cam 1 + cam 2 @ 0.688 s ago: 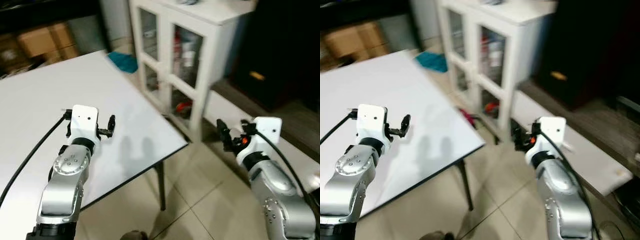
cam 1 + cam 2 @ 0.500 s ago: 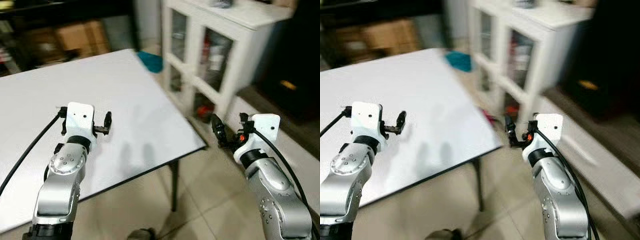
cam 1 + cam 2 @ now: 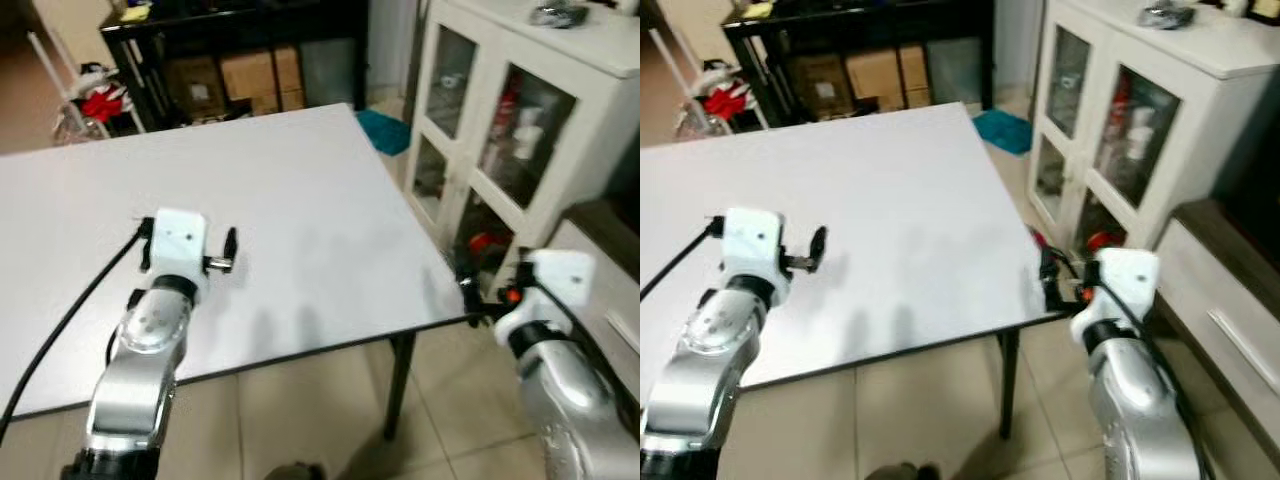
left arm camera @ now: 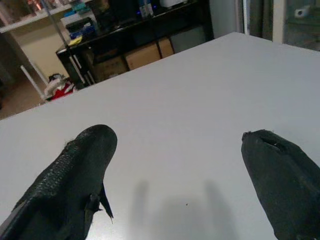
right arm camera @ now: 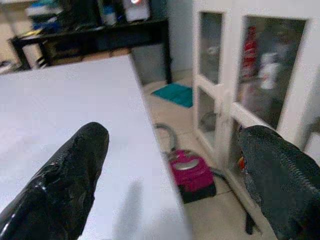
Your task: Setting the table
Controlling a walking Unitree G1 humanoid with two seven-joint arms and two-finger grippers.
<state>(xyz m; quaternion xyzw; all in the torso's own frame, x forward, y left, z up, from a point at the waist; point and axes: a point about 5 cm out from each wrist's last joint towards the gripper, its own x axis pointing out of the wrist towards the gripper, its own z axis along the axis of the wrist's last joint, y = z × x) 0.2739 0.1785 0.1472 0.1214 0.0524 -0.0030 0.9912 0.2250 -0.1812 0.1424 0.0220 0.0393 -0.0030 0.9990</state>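
A large white table [image 3: 300, 190] stands before me, its plain top seen close in the left wrist view [image 4: 190, 100]. My left gripper [image 3: 189, 243] hovers low over the near left part of the top, open, with nothing between its two black fingers [image 4: 80, 170]. My right gripper [image 3: 1080, 285] is held at the table's near right corner, just beyond the edge and above the floor. It is open too [image 5: 175, 134], and it holds nothing.
A white glass-door cabinet [image 3: 520, 120] stands close to the table's right. A pink appliance [image 5: 190, 172] and a teal cloth [image 3: 385, 130] lie on the floor between them. A black shelf with cardboard boxes [image 3: 250, 75] stands behind. A low white unit [image 3: 1220, 310] is at right.
The whole view has swung left, so the table now sits in the middle and the cabinet at the right. Both arms keep the same raised pose with open fingers.
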